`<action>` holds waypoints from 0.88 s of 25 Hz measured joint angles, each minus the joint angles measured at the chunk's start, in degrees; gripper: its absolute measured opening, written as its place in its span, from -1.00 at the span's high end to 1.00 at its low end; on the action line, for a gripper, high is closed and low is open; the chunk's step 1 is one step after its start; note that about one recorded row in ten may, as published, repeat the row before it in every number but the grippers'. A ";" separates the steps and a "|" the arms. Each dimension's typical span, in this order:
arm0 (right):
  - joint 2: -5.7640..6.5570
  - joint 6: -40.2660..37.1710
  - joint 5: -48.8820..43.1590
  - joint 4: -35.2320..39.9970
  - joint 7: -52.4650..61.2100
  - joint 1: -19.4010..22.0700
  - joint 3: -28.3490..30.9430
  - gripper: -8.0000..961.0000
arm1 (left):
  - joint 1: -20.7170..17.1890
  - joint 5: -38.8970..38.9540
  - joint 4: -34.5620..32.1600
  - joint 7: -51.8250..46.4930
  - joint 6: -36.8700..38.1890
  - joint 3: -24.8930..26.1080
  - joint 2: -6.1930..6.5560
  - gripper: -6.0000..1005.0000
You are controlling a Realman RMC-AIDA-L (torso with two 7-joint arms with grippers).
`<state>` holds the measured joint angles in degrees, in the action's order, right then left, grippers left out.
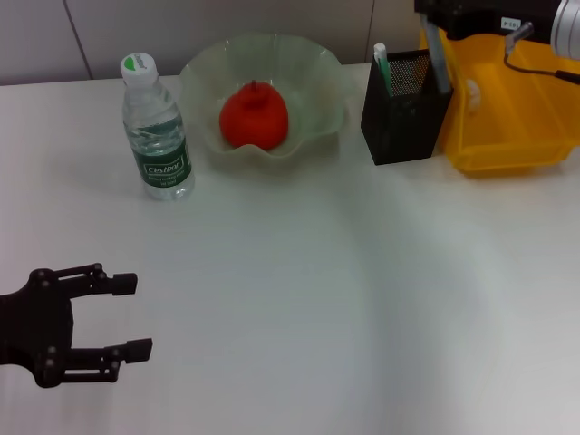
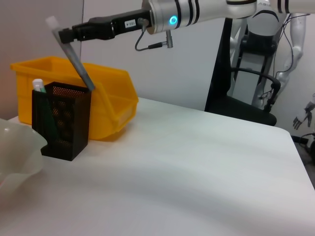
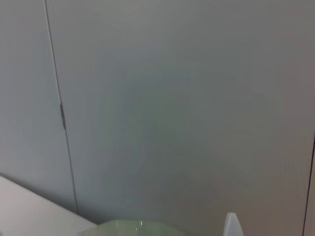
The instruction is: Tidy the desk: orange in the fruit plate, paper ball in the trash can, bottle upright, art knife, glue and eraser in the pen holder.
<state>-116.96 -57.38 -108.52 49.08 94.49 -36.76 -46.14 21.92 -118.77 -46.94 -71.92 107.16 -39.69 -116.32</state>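
My right gripper (image 1: 437, 24) hangs over the black mesh pen holder (image 1: 406, 104), shut on a grey art knife (image 1: 439, 62) that stands tilted with its lower end above the holder. The left wrist view shows this too: gripper (image 2: 64, 35), knife (image 2: 78, 64), holder (image 2: 61, 120). A green-and-white glue stick (image 1: 381, 68) stands in the holder. The orange (image 1: 254, 116) lies in the pale fruit plate (image 1: 313, 68). The bottle (image 1: 159, 131) stands upright left of the plate. My left gripper (image 1: 127, 317) is open and empty at the front left. The eraser is not in view.
A yellow bin (image 1: 507, 109) stands right of the pen holder, touching it, with a small white thing (image 1: 472, 91) inside. The right wrist view shows mostly the grey wall and the plate's rim (image 3: 138, 227).
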 joint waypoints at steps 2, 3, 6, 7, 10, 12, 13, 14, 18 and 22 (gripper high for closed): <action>0.46 0.02 0.38 -1.73 -0.80 -0.44 0.00 0.70 | -0.01 -0.08 0.00 -0.02 0.04 -0.04 -0.11 -0.64; 0.58 0.04 0.69 -2.21 -1.18 -0.54 0.00 0.70 | -0.02 -0.10 0.00 -0.03 0.07 -0.04 -0.15 -0.64; 0.85 0.22 1.50 -2.87 -2.16 -0.69 0.00 0.70 | -0.01 -0.09 0.00 -0.31 0.07 0.02 -0.20 -0.64; 0.86 0.36 1.63 -2.87 -2.35 -0.71 0.00 0.70 | 0.06 -0.06 0.00 -0.44 0.07 0.03 -0.21 -0.64; 1.27 0.81 3.73 -2.92 -4.29 -0.98 0.34 0.70 | 0.32 0.02 0.00 -0.83 0.07 0.05 -0.22 -0.64; 1.52 0.88 4.39 -3.31 -4.67 -1.18 0.42 0.70 | 0.43 0.03 0.00 -0.90 0.07 0.05 -0.22 -0.64; 1.85 0.99 5.12 -3.87 -5.01 -1.45 0.50 0.70 | 0.46 0.04 0.00 -0.94 0.08 0.05 -0.22 -0.64; 2.22 1.20 5.64 -4.82 -5.51 -1.86 0.58 0.70 | 0.50 0.05 0.00 -0.98 0.10 0.05 -0.23 -0.64; 3.31 1.46 7.05 -8.53 -8.16 -3.45 1.40 0.71 | 0.58 0.11 0.00 -1.04 0.13 0.05 -0.35 -0.64; 4.37 2.52 8.08 -14.25 -12.35 -6.29 3.43 0.71 | 0.70 0.18 0.00 -1.04 0.15 0.05 -0.59 -0.64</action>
<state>-112.60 -54.86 -100.45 34.83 82.14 -43.05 -42.71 22.62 -118.59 -46.93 -72.96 107.32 -39.64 -116.91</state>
